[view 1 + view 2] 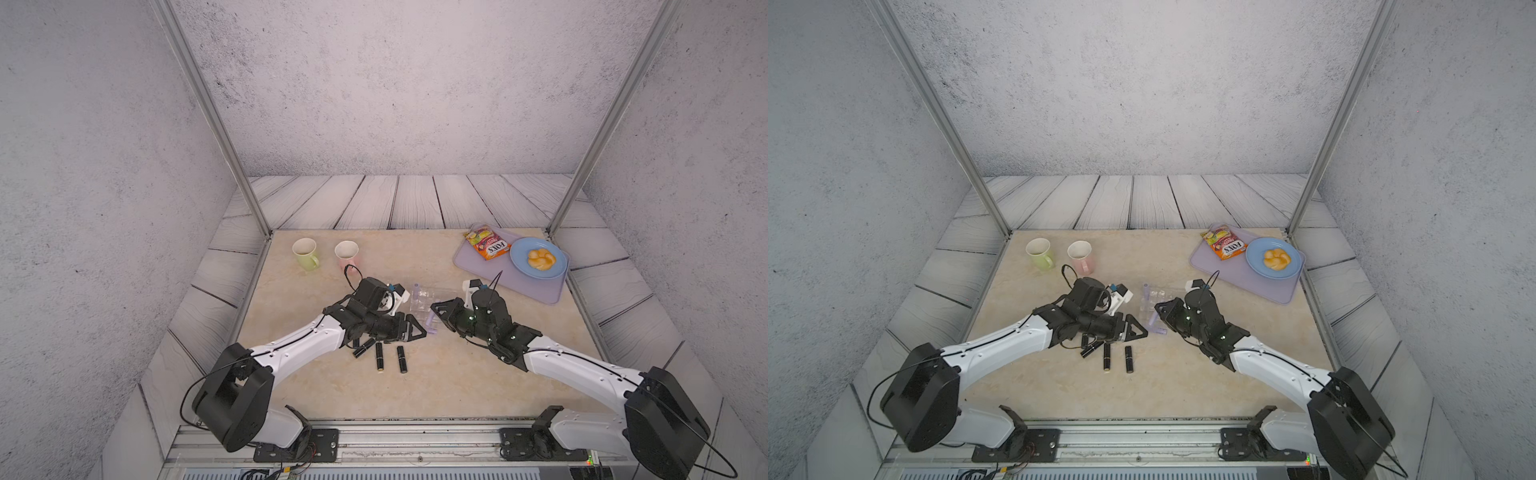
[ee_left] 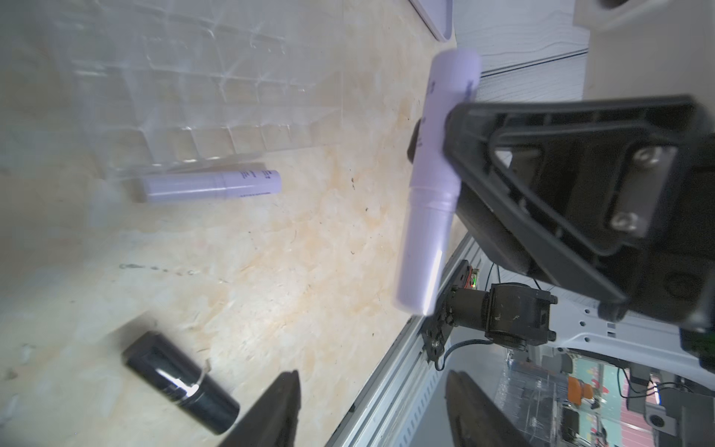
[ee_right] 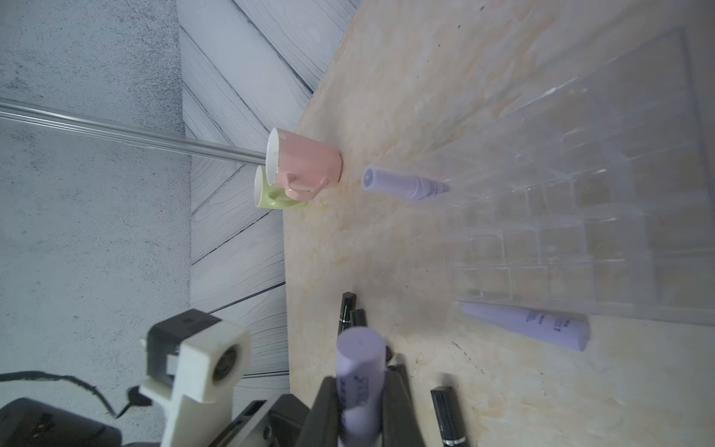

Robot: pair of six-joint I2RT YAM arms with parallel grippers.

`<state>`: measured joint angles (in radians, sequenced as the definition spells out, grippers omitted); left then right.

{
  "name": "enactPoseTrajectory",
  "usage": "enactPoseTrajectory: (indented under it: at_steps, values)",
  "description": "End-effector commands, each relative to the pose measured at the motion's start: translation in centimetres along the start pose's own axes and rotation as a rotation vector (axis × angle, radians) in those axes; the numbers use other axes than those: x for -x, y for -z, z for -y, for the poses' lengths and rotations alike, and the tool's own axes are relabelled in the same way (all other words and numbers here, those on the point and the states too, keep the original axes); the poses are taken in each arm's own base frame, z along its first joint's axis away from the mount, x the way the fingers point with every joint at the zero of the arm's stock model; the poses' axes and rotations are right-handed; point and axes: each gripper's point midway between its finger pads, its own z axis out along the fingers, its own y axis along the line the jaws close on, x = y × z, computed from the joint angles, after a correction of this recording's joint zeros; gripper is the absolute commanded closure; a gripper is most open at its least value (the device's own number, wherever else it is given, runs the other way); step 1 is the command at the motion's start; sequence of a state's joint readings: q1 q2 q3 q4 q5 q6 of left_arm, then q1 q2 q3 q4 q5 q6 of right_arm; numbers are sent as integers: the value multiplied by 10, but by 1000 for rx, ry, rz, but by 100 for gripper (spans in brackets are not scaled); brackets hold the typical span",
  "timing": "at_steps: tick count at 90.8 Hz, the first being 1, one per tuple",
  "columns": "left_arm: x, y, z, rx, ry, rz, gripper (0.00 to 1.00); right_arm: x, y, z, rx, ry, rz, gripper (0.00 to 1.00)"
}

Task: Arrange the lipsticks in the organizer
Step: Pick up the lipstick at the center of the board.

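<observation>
- Right gripper (image 3: 361, 383) is clamped on a lilac lipstick (image 3: 360, 360), near the organizer (image 3: 580, 193).
- Left gripper (image 2: 373, 373) is half open and empty (black lipsticks (image 1: 379, 356) lie beside it).
- One lilac tube (image 3: 406, 184) stands in a corner cell; another (image 3: 526, 323) lies just beside the organizer.

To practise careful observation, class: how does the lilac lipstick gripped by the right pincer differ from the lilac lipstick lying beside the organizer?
The gripped lipstick is clamped in the shut right pincer; the lying lipstick lies loose. The gripped lipstick appears raised and slanted; the lying lipstick rests flat on the table along the edge of the organizer. Both are pale lilac printed tubes, and neither is in a cell.
</observation>
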<state>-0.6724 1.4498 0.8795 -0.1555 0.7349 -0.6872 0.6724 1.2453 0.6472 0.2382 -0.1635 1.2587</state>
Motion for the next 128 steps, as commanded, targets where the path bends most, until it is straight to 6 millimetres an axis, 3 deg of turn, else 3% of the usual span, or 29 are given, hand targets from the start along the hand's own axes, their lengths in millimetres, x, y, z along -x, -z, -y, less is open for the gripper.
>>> enactPoseTrajectory:
  at_steps: [1, 15, 20, 28, 32, 46, 50, 55, 60, 66, 71, 79, 89, 96, 106, 128]
  values:
    - [17, -1, 30, -103, -20, 6, 43, 0, -1, -21, 84, -3, -5, 91]
    - [18, -8, 28, -113, -2, -10, 66, -2, -2, -17, 77, -19, -8, 92]
    - [21, -8, 28, -110, -3, -3, 65, -3, -4, -17, 82, -24, -14, 92]
    - [28, -6, 27, -96, -4, 11, 57, -5, -7, -16, 82, -33, -23, 92]
    - [33, -5, 26, -98, 0, 20, 59, -6, -8, -14, 82, -41, -24, 92]
    - [46, 5, 19, -89, 21, 57, 92, -7, -9, -12, 83, -62, -25, 91]
    - [47, 8, 17, -86, 29, 62, 100, -6, -10, -10, 82, -65, -20, 79]
    - [47, 15, 14, -66, 48, 57, 100, 2, -7, -7, 75, -63, 15, 58]
    - [43, 25, 7, -18, 69, 35, 100, 15, 0, -9, 90, -14, 49, 45]
    - [34, 43, 3, 34, 82, -18, 100, 29, 13, -16, 99, 161, 66, 38]
    - [25, 59, 4, 30, 109, -81, 100, 22, 24, -23, 85, 428, 23, 37]
    - [13, 77, 5, 6, 189, -171, 100, -12, 29, -14, 37, 870, -74, 37]
    - [2, 84, 9, 41, 205, -266, 100, -52, 24, -5, -21, 1411, -130, 38]
    - [2, 88, 19, 21, 193, -281, 100, -67, 16, 7, -99, 1685, -166, 39]
    - [0, 96, 30, 6, 167, -265, 100, -59, 10, 14, -192, 1871, -112, 41]
    - [-17, 85, 32, 14, 156, -311, 100, -52, 13, -16, -156, 2083, 80, 47]
